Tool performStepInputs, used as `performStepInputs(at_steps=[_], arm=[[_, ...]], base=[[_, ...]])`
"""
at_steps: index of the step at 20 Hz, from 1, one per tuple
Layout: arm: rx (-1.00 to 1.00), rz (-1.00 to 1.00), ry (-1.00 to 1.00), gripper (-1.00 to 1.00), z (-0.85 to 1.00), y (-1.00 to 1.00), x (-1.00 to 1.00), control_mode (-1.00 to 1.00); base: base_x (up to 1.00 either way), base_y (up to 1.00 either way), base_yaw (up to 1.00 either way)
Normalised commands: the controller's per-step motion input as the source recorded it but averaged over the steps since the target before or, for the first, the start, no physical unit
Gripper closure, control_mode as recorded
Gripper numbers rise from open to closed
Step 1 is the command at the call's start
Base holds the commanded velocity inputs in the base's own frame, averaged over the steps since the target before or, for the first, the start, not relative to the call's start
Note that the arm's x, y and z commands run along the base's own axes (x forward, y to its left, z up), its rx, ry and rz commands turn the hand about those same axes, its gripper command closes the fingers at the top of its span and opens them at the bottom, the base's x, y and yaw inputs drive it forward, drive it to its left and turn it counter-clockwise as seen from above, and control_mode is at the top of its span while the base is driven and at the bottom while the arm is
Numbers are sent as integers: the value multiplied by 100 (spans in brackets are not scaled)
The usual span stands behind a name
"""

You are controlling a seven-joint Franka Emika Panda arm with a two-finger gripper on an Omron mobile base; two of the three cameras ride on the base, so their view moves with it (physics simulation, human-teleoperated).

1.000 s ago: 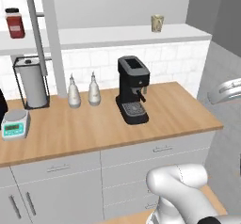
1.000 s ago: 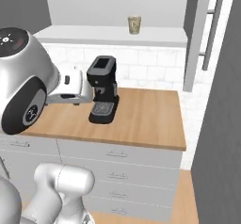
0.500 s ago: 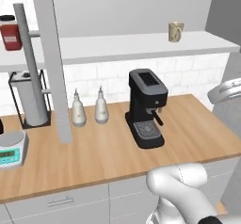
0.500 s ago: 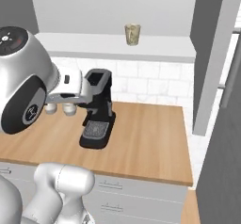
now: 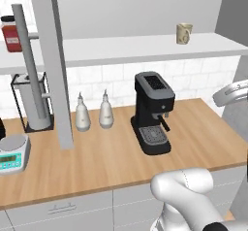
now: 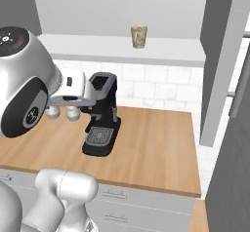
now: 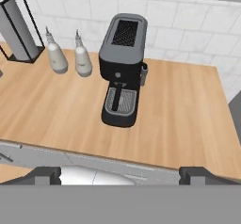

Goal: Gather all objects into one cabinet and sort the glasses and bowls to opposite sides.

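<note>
— Where's the mug (image 5: 183,33)?

— I see it on the thick white shelf board (image 5: 145,48), upright, towards the right end, well above the counter. It's small, speckled beige, matte-looking, with a handle on the side facing right in my left base view. From the right base view it reads as a plain tapered cup.

— What sits under it?

— A black coffee machine (image 5: 153,112) on the wooden countertop (image 5: 111,157), lower and a little to the left of the mug. Boxy body, glossy plastic, a meshed grille on top and a perforated drip tray at its foot. The counter is warm, smooth wood grain; behind it is white tiled wall.

— Anything beside the machine?

— Two white spouted bottles (image 5: 93,111) stand close together to its left, pear-shaped. Further left there's a grey cylinder in a black wire frame (image 5: 30,99), then a small green scale (image 5: 12,153). A red jar (image 5: 10,33) stands on the shelf at far left.

— And the gripper (image 7: 120,173)?

— Two dark fingertips (image 7: 47,174) sit far apart at the bottom of my hand view, spread, nothing between them.
</note>
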Motion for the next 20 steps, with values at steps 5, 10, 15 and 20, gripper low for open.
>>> performStepInputs(at_steps=[5,10,15,20], arm=[[0,0,0,-100,0,0,0,100],[0,0,0,-100,0,0,0,100],[10,1,0,-100,0,-13,4,-100],[5,7,0,-100,-1,-9,18,-100]], base=[[39,-24,8],[25,-31,1],[4,-7,0],[0,0,0]])
